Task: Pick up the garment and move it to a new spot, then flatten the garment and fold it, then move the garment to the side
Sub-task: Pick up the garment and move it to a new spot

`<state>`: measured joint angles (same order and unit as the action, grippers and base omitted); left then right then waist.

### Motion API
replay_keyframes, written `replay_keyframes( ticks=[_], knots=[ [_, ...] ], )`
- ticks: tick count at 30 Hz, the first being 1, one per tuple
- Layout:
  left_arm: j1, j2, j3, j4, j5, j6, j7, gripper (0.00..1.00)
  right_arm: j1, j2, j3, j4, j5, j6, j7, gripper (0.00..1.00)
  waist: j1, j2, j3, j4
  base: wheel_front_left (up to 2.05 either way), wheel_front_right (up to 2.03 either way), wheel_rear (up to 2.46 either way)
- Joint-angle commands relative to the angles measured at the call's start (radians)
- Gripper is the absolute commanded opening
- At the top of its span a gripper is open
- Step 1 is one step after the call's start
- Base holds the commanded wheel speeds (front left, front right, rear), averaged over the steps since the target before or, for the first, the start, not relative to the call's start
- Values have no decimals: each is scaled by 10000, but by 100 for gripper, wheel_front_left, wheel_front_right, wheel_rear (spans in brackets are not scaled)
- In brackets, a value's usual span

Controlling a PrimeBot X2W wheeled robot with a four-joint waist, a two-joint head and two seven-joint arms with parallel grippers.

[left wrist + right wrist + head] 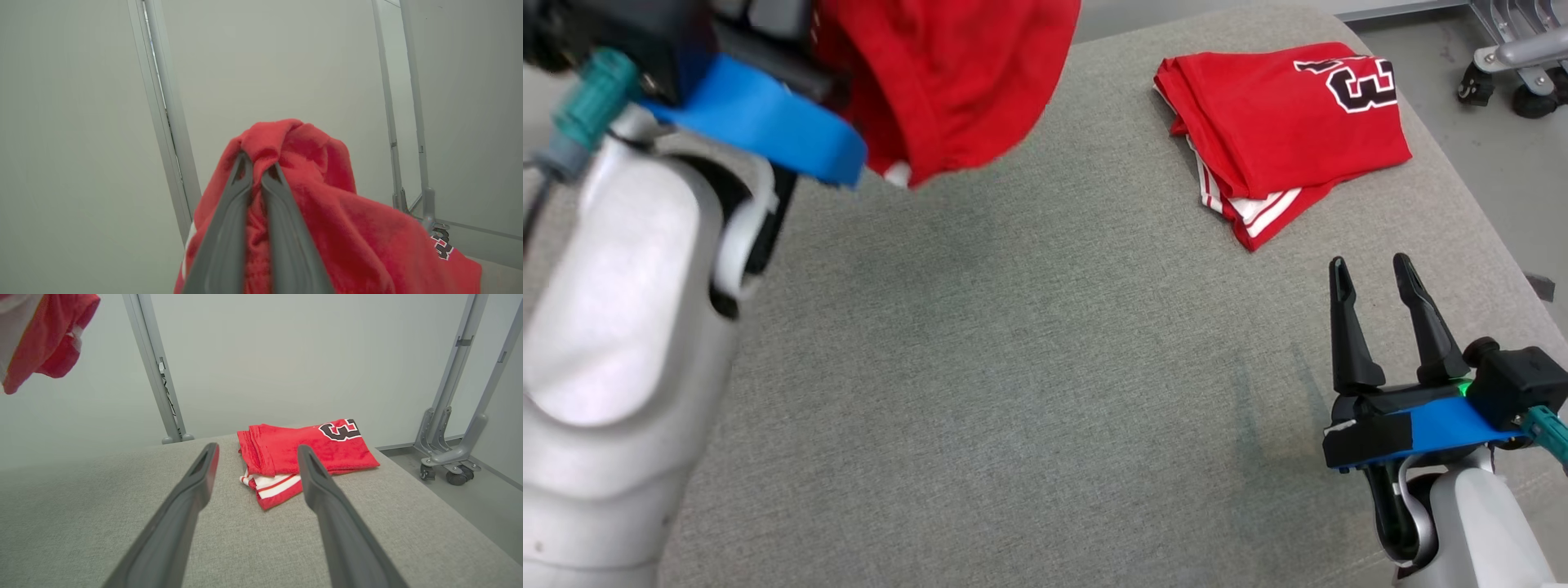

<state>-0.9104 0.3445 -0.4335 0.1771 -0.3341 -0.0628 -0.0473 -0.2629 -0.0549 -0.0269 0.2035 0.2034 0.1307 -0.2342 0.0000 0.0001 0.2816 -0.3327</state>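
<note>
The garment (pixel 947 82), a red jersey with white trim, hangs bunched in the air over the table's far left. In the left wrist view my left gripper (pixel 258 163) is shut on a fold of the garment (pixel 327 196), and red cloth drapes down around both fingers. From the head view only that arm's pale forearm and blue-taped wrist show, with the fingers out of view beyond the top edge. My right gripper (pixel 1372 269) stands open and empty over the table's near right corner. In the right wrist view the right gripper (pixel 257 449) points across the table and the lifted garment (pixel 45 339) dangles at the upper left.
A second red jersey (pixel 1282 122), folded with a black-and-white number on top, lies at the far right of the grey fabric table (pixel 1013 367). It is ahead of my right fingers as the folded jersey (pixel 302 453). A wheeled grey stand (pixel 445 465) is on the floor beyond the right edge.
</note>
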Motion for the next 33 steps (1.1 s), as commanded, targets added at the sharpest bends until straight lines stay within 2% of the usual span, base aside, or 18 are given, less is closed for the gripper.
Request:
replay_keyframes(
  ticks=[1, 12, 19, 20, 21, 28, 33],
  knots=[
    [234, 13, -6, -54, 20, 74, -95, 0, -95, 28, 16, 16, 7, 1, -52, 100, 0, -1, -15, 23, 0, 0, 0],
    [3394, -573, -682, 883, -454, 557, -857, 0, -23, 31, 50, 135, -44, 1, -93, 100, 0, -1, -111, 407, 0, 0, 0],
    [4286, -1042, -915, 2033, -716, 519, -1536, 0, 77, 34, 8, 163, -100, 1, -48, 100, 0, -1, -142, 664, 0, 0, 0],
    [4320, -1102, -972, 2222, -682, 516, -1603, 80, 83, 35, 18, 170, -101, 1, -43, 100, 0, -1, -166, 706, 0, 0, 0],
    [4287, -1147, -1015, 2331, -601, 541, -1709, 100, 95, 33, 12, 174, -102, 1, -32, 100, 0, -1, -191, 760, 0, 0, 0],
    [4187, -1318, -467, 2315, -305, 925, -2173, 100, 240, 13, -64, 206, -120, 1, 8, 100, 0, -1, -502, 1210, 0, 0, 0],
    [4847, -1175, 717, 839, 287, 1295, -2176, 100, 295, -42, -66, 206, -104, 1, 3, 100, 0, -1, -724, 1606, 0, 0, 0]
  ],
)
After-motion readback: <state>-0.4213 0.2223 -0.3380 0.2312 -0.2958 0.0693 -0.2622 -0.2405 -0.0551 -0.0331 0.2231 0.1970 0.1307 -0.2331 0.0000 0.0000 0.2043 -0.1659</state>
